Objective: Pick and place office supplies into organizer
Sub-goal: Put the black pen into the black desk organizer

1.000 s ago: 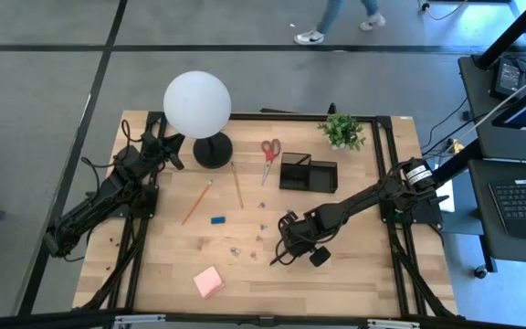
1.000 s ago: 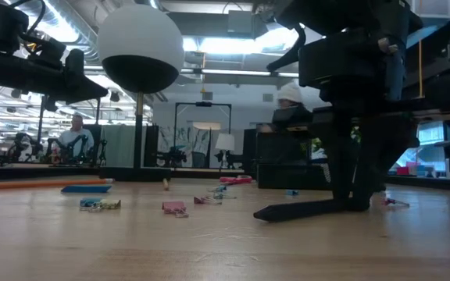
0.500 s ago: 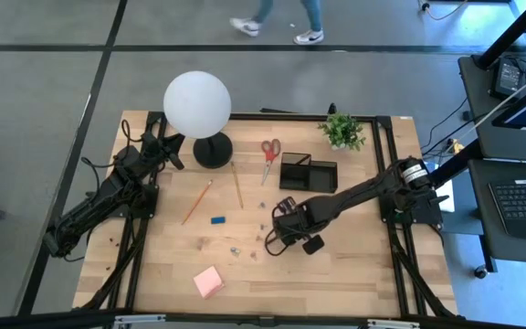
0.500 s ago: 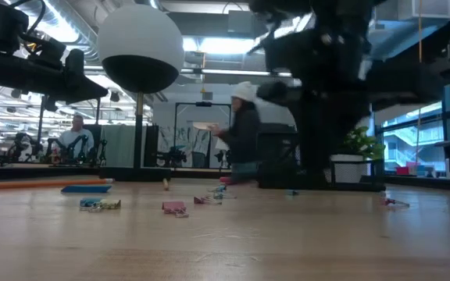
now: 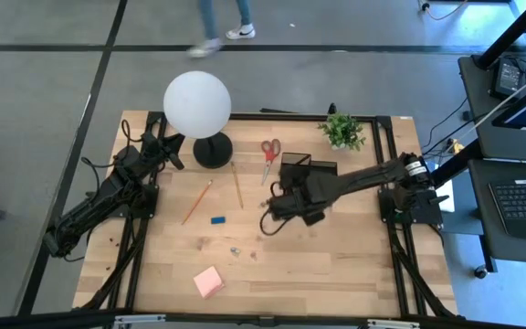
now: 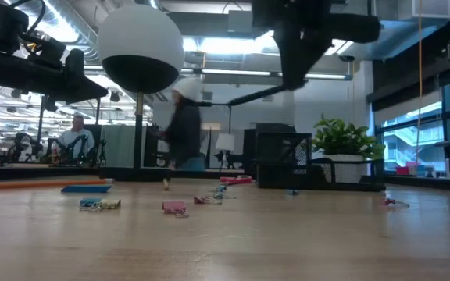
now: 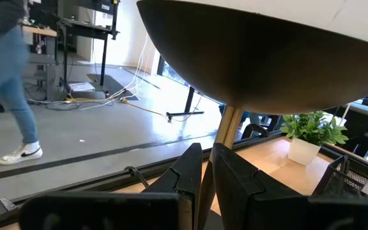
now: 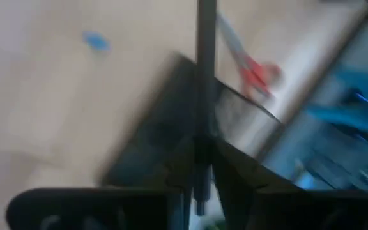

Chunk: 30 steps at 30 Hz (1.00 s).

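right pincer point(image 5: 278, 203) gripping black pen point(image 5: 265, 222), beside organizer point(image 5: 310, 170)

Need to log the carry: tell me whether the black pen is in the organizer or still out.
Out. The right gripper holds the pen in the air, its fingers shut on it, near the organizer, not yet lowered in.

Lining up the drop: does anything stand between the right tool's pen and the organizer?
Nothing visible. The right tool holds the black pen aloft beside the organizer; the scissors lie off to one side.
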Tool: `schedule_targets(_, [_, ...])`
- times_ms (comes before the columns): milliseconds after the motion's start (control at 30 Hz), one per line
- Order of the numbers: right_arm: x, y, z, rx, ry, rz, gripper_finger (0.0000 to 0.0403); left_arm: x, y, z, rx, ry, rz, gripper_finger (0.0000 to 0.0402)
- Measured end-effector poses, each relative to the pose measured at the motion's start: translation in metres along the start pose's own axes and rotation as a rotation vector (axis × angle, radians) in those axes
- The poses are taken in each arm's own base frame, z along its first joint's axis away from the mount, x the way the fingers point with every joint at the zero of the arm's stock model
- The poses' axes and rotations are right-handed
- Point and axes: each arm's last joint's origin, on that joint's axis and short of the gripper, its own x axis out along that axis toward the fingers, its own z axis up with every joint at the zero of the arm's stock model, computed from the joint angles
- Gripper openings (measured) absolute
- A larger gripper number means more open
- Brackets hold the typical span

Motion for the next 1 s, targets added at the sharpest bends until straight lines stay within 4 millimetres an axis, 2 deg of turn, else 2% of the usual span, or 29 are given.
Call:
schedule_targets(167, [-0.007,-0.026,-0.020,0.003,0.136,-0.101,0.0054,0.000,0.000,0.000,0.000,0.000,0.000,0.0033])
schedule_targets(400, [0.015,-0.048,-0.039,-0.023,0.241,-0.061,0.0055,0.000,0.000,0.000,0.000,0.000,0.000,0.0033])
schedule_targets(667, [0.047,-0.063,-0.065,-0.023,0.395,-0.021,0.0045,0.000,0.000,0.000,0.000,-0.001,0.000,0.0033])
schedule_targets(1000, [0.069,-0.064,-0.075,-0.059,0.442,0.024,0.0050,0.000,0.000,0.000,0.000,0.000,0.000,0.0033])
